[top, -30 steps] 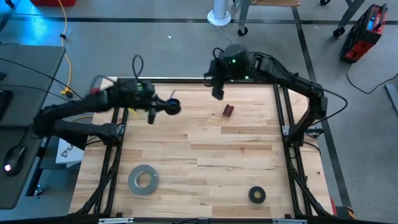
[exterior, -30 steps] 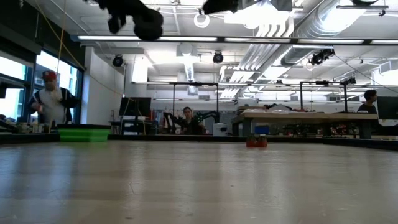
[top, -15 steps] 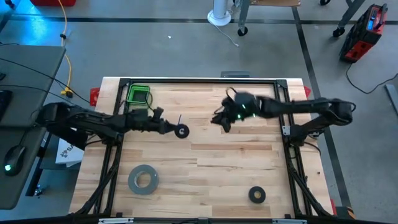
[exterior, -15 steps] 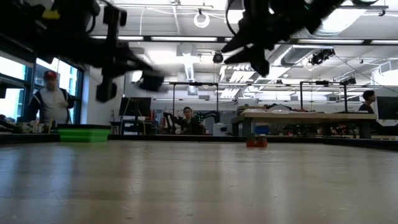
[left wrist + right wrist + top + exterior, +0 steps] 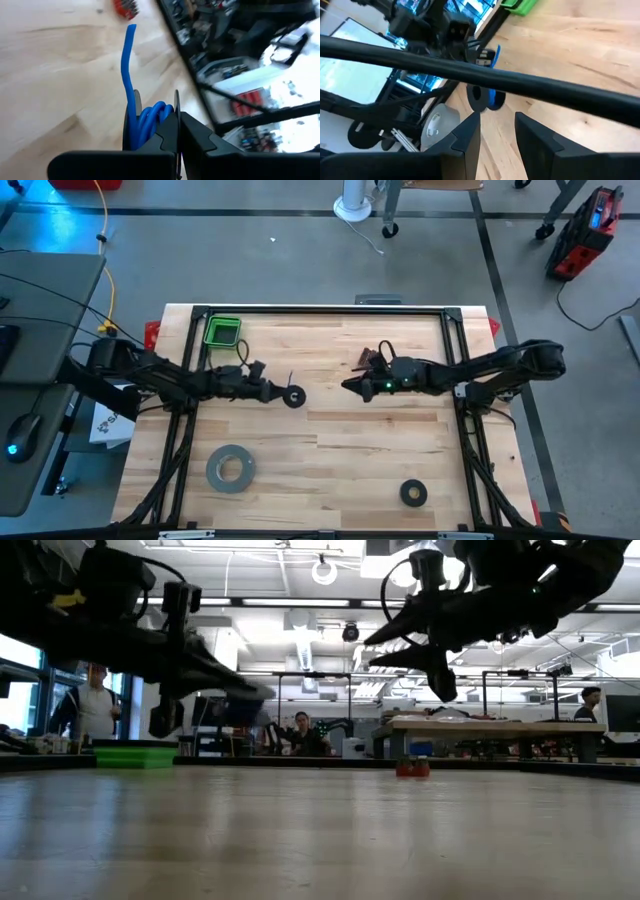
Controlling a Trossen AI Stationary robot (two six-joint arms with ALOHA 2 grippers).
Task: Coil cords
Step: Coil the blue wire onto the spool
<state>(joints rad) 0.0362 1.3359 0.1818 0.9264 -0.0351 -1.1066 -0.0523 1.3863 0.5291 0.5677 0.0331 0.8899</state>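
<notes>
The black round spool [image 5: 293, 395] with the blue cord [image 5: 145, 120] wound on it sits in my left gripper [image 5: 278, 392], a little left of the table's middle. The cord's free end [image 5: 131, 35] sticks straight out from the spool. My right gripper [image 5: 349, 385] is open and empty, to the right of the spool and pointing at it. In the right wrist view its fingers [image 5: 468, 136] frame the spool [image 5: 485, 97] from a distance. In the low view both grippers, left [image 5: 240, 692] and right [image 5: 385, 648], hang above the tabletop. My left gripper pinches the rim of one spool flange [image 5: 176, 107] between its two fingers [image 5: 165, 137]. The fingers come level from the table's left side. The spool is lifted clear of the table, with the cord's wound turns beside the fingers and its free end standing out beyond them.
A small red thing [image 5: 369, 358] lies just beyond the right gripper. A green bin [image 5: 222, 332] stands at the far left corner. A large grey tape roll [image 5: 230, 467] and a black ring [image 5: 413, 492] lie near the front edge. People show in the room behind.
My left gripper has come down and toward the table's middle with the spool still in its hold. My right gripper has come down from the far edge toward the table's middle and now points at the spool from the right.
</notes>
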